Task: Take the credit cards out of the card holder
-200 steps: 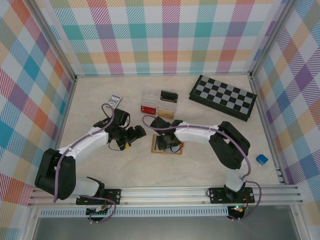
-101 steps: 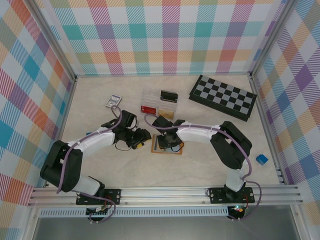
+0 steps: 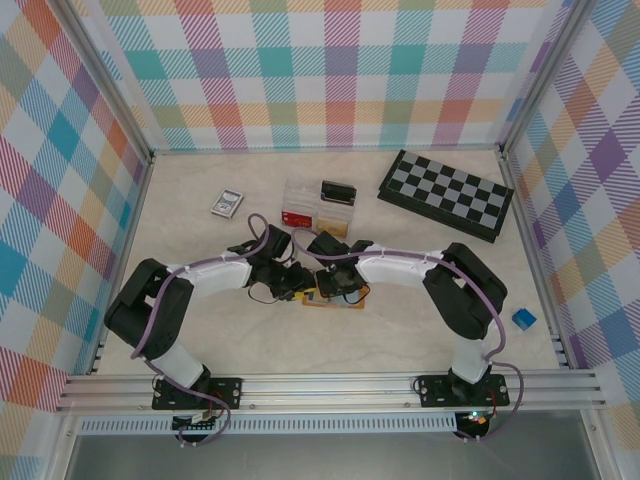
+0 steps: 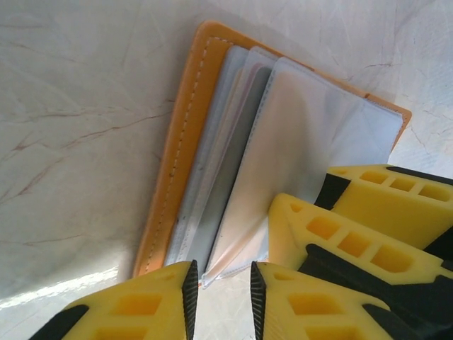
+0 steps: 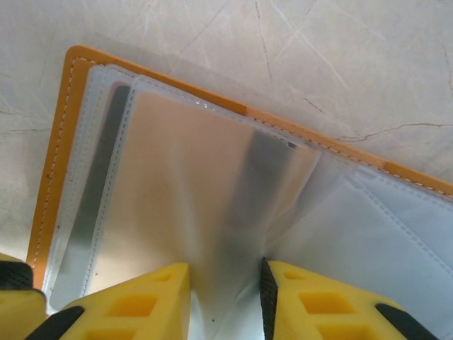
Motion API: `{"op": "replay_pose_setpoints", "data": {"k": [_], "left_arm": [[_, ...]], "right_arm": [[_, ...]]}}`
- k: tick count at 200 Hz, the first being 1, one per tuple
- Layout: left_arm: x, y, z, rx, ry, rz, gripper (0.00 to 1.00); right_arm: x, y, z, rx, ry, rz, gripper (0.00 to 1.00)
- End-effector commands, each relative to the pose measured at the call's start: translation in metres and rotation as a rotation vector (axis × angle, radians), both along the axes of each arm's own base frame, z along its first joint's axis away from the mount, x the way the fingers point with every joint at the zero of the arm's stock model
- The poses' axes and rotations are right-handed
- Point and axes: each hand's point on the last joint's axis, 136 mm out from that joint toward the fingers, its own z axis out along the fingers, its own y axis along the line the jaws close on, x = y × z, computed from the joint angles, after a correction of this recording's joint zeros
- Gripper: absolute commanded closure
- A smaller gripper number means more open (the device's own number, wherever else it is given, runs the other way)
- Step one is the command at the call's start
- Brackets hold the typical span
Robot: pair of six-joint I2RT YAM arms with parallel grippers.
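The card holder lies open on the table, orange-tan, its clear plastic sleeves fanned out. My left gripper is at its left edge. In the left wrist view the card holder fills the middle; my left gripper is narrowly open with the sleeves' near corner just inside its mouth. The right gripper's yellow fingers rest on the sleeves beside it. My right gripper is open over the card holder, and a clear sleeve rises into the gap between its fingers. A beige card with a dark stripe can be seen inside the top sleeve.
A chessboard lies at the back right. A clear plastic box and a black item stand behind the holder. A small card-like item lies back left, and a blue cube sits at the right.
My left arm has swung right and brought its gripper up against the holder's left edge. The right gripper has stayed on the holder.
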Motion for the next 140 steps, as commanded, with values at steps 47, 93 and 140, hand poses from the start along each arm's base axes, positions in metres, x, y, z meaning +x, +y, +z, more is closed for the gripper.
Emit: {"op": "replay_pose_setpoints", "data": {"k": [47, 93, 140], "left_arm": [[0.002, -0.011, -0.005, -0.007, 0.012, -0.012, 0.76], [0.002, -0.014, -0.006, -0.025, 0.021, -0.017, 0.79], [0.002, -0.017, -0.008, -0.039, 0.028, -0.022, 0.8]], "right_arm": [[-0.017, -0.025, -0.026, -0.076, 0.083, -0.009, 0.71], [-0.017, -0.021, -0.024, -0.026, 0.086, -0.002, 0.73], [-0.018, -0.019, -0.024, 0.006, 0.101, -0.009, 0.75]]}}
